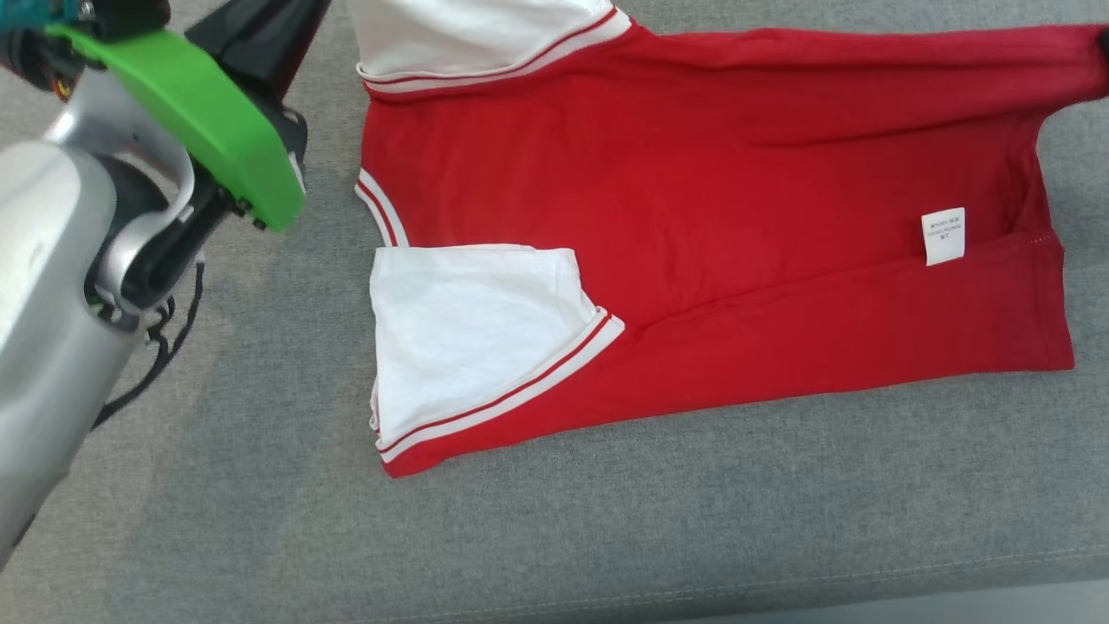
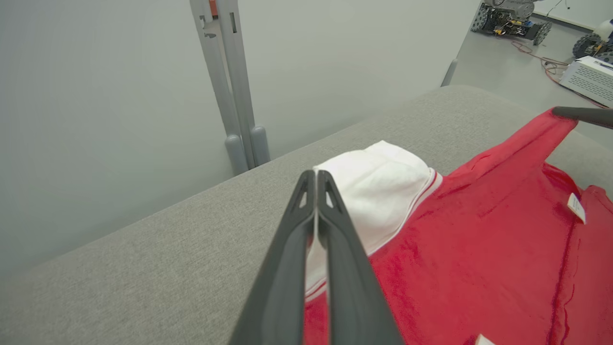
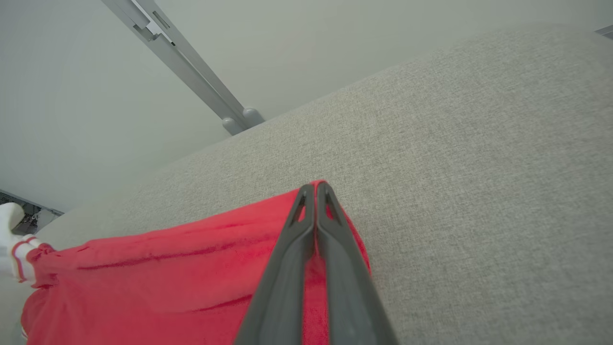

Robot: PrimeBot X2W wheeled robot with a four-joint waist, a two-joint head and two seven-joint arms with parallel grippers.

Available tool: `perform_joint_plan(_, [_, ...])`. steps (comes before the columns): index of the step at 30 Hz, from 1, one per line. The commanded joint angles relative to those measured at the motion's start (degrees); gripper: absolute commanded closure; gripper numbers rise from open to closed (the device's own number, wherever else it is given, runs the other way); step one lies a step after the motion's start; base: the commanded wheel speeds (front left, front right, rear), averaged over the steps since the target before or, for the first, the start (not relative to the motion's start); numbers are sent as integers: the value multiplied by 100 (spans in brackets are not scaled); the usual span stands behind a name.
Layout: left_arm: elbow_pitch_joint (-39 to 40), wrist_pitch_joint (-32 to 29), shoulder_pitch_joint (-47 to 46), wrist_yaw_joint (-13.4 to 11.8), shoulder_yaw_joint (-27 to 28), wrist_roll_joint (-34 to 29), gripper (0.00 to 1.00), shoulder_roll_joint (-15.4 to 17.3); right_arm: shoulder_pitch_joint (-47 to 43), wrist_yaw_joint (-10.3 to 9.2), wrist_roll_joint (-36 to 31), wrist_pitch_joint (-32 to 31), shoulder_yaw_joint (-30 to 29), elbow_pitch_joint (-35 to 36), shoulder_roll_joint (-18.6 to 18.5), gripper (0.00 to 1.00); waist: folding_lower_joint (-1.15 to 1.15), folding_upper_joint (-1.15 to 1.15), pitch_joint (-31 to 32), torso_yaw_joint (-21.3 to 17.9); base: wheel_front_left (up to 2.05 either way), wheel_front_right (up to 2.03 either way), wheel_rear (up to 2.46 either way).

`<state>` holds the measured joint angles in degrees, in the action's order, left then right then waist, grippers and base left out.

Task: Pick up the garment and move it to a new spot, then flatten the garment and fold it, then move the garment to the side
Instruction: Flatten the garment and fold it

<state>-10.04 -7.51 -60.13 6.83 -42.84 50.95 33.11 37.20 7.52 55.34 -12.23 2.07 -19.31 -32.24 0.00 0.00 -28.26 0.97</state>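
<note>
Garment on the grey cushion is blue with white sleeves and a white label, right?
No. The garment is red, not blue, as the head view shows. It does lie on the grey cushion, with white sleeves and a white label.

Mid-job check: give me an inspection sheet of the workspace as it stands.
Surface: grey fabric surface, flat.
Job's things: red garment, lying spread and partly folded, white label showing.
Clutter: nothing seen.
Grippers: left gripper shut on a white sleeve; right gripper shut on the garment's corner.
Cables: black cable hanging from the left arm; red cables on the floor.
Surroundings: pale wall, grey post, white box, wheeled machine.
</note>
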Motion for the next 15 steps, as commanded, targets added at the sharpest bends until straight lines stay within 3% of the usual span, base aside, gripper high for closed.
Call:
perform_joint_plan(1, [157,17,236,-79,29,100,100,105,-179,-7,28,-13,-59,46,-61,100,0,0,209,164,0,0,0])
perform_joint_plan(15, [2063,140,2292,-939,-49,554,100,808,-1294,-7,-9,-128,-321,378,11,100,0,0,482,195,0,0,0])
